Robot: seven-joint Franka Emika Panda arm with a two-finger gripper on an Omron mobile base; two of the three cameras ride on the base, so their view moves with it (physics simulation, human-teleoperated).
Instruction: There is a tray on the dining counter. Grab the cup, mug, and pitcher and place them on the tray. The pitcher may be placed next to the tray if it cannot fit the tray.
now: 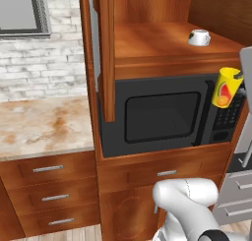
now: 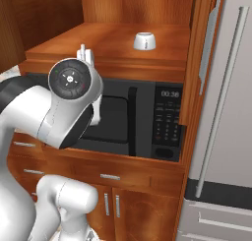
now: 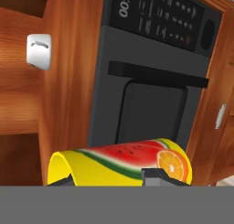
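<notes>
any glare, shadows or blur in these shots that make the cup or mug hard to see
Left base view: soft, even light, the yellow cup sharp against the dark microwave, the mug casting a faint shadow on the shelf. Right base view: a pale sheen on the shelf beside the mug, no harsh glare. Hand view: the cup's fruit print slightly soft up close.

Even, bright rendered light falls across all three views, with a soft glossy sheen on the wooden shelf [image 1: 162, 41]. Shadows are faint. Edges look slightly soft and low-resolution.
</notes>
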